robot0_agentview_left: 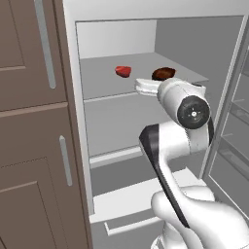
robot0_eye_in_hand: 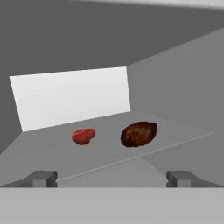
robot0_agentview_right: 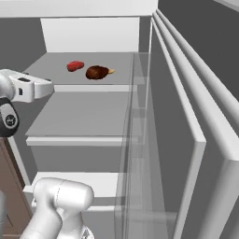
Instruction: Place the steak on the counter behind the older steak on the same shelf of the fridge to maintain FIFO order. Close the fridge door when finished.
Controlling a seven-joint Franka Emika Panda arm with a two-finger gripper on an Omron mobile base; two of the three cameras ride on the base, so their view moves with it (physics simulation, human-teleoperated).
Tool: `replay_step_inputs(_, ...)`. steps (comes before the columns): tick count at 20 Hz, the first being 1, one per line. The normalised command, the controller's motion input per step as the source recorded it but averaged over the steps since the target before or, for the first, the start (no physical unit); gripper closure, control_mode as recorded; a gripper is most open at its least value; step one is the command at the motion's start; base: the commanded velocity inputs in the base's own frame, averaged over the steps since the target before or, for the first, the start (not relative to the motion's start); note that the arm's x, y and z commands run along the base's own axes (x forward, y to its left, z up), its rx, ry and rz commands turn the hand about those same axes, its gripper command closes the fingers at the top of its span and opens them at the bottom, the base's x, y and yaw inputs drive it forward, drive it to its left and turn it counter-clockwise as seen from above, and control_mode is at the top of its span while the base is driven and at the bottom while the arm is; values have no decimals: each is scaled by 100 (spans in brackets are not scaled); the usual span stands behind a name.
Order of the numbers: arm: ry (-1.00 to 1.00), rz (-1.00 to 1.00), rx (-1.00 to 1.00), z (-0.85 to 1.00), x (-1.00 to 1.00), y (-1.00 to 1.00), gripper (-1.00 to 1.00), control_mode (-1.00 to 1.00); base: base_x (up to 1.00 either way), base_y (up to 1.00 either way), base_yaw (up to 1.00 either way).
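A: Where do we stand with the claw (robot0_eye_in_hand: 112,178)?
B: In the hand view our two finger tips (robot0_eye_in_hand: 41,178) sit wide apart with nothing between them, so it is released and empty. We hold it at the front of the fridge (robot0_agentview_left: 146,29), level with the upper shelf (robot0_agentview_left: 97,82).
A: And the steak (robot0_eye_in_hand: 83,135)?
B: Straight ahead of the claw and a little to its left, lying on that shelf toward the back wall. A darker brown piece of meat (robot0_eye_in_hand: 139,134) lies just beside it, ahead and a little to the claw's right; the two do not touch.
A: Which is deeper in?
B: From here the steak looks deeper in, behind the darker brown meat.
A: What is left?
B: We judge the fridge door (robot0_agentview_right: 196,140), open on the claw's right, to be the remaining job.
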Motion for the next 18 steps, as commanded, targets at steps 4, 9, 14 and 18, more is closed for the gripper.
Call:
replay_step_inputs(4,2,-6,0,-17,-100,-23,-100,-100,0,0,0)
replay_step_inputs(9,10,-3,0,-22,-96,-19,-100,-100,0,0,0)
replay_step_inputs(14,20,-1,0,-19,-23,4,-100,-100,0,0,0)
replay_step_inputs(18,10,0,0,-8,0,6,-100,-100,0,0,0)
